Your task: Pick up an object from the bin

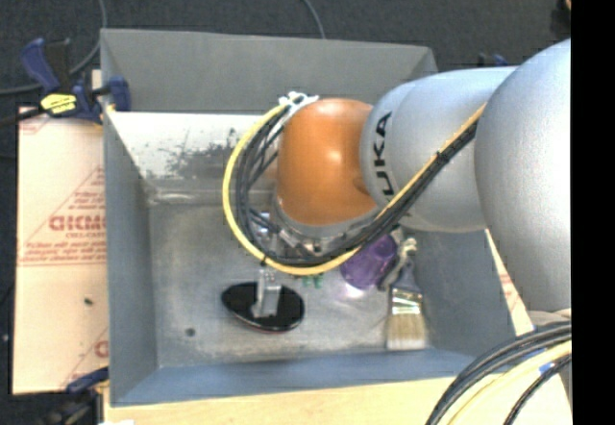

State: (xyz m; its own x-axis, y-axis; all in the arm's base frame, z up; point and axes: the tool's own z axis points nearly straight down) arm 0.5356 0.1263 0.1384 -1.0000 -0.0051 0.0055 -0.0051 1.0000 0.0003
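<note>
One black oval disc (240,302), front-centre on the bin (187,250) floor, lies under the gripper (269,295), whose open or closed state cannot be determined; the grasp step appears in hand, next requiring confirmed closure and lift.

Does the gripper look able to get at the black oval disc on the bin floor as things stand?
Probably yes. The gripper sits directly over the black oval disc, which lies flat with nothing on it. The purple thing and the paintbrush lie apart, further right in the view.
</note>
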